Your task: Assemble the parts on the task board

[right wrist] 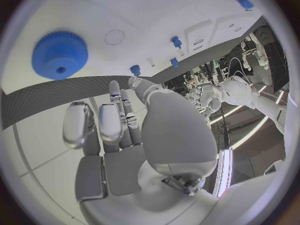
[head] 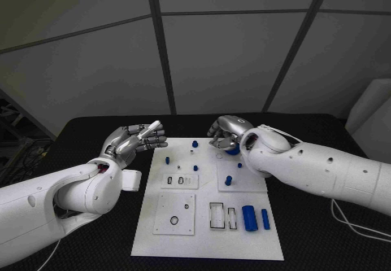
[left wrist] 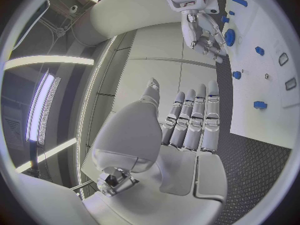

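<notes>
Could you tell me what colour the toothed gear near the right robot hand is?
Blue; the gear shows best in the right wrist view.

Nothing readable anywhere, honestly. No text, labels, brand marks, numbers or signs that I can make out on the task board (head: 163,240), the blue parts, the arms or the hands.
</notes>
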Motion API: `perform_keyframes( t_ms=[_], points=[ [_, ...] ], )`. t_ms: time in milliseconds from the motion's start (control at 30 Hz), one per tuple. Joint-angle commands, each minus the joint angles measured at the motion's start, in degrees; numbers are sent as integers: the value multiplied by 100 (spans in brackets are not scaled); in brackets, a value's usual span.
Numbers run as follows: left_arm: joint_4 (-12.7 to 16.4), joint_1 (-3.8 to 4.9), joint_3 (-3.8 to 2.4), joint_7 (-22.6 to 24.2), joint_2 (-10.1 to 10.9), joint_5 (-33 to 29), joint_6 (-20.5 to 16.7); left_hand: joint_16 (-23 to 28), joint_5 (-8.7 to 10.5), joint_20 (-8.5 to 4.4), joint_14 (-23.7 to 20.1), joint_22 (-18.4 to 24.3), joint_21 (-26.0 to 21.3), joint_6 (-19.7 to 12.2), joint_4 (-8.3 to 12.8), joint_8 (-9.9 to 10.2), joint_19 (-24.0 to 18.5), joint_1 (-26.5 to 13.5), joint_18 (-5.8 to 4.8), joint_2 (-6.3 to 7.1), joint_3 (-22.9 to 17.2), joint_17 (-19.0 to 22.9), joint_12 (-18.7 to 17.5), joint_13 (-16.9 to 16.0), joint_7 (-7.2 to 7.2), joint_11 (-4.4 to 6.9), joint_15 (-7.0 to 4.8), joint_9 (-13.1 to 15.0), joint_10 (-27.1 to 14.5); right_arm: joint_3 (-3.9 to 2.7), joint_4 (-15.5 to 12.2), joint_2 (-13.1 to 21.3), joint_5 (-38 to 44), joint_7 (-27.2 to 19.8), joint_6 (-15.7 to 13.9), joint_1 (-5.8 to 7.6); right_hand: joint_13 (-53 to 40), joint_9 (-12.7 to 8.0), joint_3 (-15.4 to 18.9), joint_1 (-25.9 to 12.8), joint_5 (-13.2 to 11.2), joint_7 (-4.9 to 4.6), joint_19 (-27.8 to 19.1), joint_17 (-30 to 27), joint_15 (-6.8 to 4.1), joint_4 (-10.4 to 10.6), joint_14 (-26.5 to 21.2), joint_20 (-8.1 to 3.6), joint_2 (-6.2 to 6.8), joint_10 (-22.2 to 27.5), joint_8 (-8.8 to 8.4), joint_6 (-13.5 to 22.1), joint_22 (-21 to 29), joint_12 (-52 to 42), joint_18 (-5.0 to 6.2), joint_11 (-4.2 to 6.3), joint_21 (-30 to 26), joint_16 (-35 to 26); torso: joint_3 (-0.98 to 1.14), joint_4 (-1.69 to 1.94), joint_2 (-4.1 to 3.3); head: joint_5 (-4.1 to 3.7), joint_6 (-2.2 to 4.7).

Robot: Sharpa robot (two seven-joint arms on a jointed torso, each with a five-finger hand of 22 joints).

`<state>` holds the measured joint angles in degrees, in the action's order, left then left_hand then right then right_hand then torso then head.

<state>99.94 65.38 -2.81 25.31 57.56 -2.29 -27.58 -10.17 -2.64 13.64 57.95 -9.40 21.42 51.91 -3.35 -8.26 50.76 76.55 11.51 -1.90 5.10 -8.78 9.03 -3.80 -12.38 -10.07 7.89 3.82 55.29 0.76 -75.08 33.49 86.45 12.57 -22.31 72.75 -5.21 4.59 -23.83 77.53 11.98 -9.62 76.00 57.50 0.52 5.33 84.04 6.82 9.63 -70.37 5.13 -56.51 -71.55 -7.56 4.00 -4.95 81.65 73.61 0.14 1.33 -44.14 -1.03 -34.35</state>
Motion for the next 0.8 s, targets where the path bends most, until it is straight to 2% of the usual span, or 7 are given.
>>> perform_keyframes(
  t_ms=[33,233,300,333,500,733,800],
  points=[
    [-22,10,-6,25,12,47,126,31,-19,20,-13,12,-37,32,36,30,-29,54,-117,-15,-2,-8,-24,1,-21,-6,-4,1,25,-9,-345,344,-787,-179,-230,13,-130,13,147,-68,124,49,62,50,-64,29,92,-27,114,-378,56,-96,-63,-231,-1,75,43,50,30,-51,15,8,3],
    [-75,8,-4,9,-7,47,138,33,-19,20,-9,13,-39,37,39,30,-30,57,-116,-19,-1,-9,-24,1,-20,-4,-5,1,31,-34,-728,956,-1066,-147,236,14,-846,-15,729,-153,288,193,243,378,-221,133,160,-186,267,-893,46,-1,-287,-1078,-53,242,146,254,61,-108,42,-13,23],
    [-102,6,-3,4,-29,47,144,35,-19,20,-5,15,-41,42,42,29,-31,59,-116,-21,1,-10,-24,0,-19,-3,-6,2,36,-39,-772,1127,-1101,-97,392,15,-1620,-20,1106,-48,339,205,358,697,-225,238,209,-215,186,-638,76,98,-440,-1825,-85,252,216,452,70,-114,51,-40,35],
    [-108,6,-3,3,-34,47,145,35,-19,20,-5,15,-41,42,42,29,-31,59,-116,-21,1,-10,-24,0,-19,-3,-6,2,36,-40,-771,1155,-1106,-85,423,15,-2341,-10,1330,51,371,195,374,792,-164,373,204,-248,45,-209,138,131,-470,-2457,-74,217,227,519,73,-113,54,-47,35],
    [-145,3,-1,-1,-65,47,149,35,-19,20,-5,15,-41,42,42,29,-31,59,-116,-21,1,-10,-24,0,-19,-3,-6,2,36,-42,-665,1230,-1116,10,624,16,-4498,-30,1685,303,375,128,436,1358,-146,641,286,-149,12,-344,192,378,-558,-4504,-107,190,263,830,91,-127,59,-46,39],
    [-181,-3,-1,-7,-100,47,159,35,-19,20,-5,15,-41,42,42,29,-31,59,-116,-21,1,-10,-24,0,-19,-3,-6,2,36,-44,-357,1020,-1065,97,722,16,-5182,-45,1856,444,350,77,506,1647,-111,869,319,-101,4,-391,217,563,-655,-5117,-128,132,305,981,77,-126,50,-66,44],
    [-184,-4,0,-9,-110,47,162,35,-19,20,-5,15,-41,42,42,29,-31,59,-116,-21,1,-10,-24,0,-19,-3,-6,2,36,-45,-286,951,-1059,116,724,16,-5373,-45,1886,477,364,68,546,1725,-100,935,331,-91,-13,-454,229,594,-708,-5296,-139,123,329,1020,62,-103,50,-88,42]
  ],
)
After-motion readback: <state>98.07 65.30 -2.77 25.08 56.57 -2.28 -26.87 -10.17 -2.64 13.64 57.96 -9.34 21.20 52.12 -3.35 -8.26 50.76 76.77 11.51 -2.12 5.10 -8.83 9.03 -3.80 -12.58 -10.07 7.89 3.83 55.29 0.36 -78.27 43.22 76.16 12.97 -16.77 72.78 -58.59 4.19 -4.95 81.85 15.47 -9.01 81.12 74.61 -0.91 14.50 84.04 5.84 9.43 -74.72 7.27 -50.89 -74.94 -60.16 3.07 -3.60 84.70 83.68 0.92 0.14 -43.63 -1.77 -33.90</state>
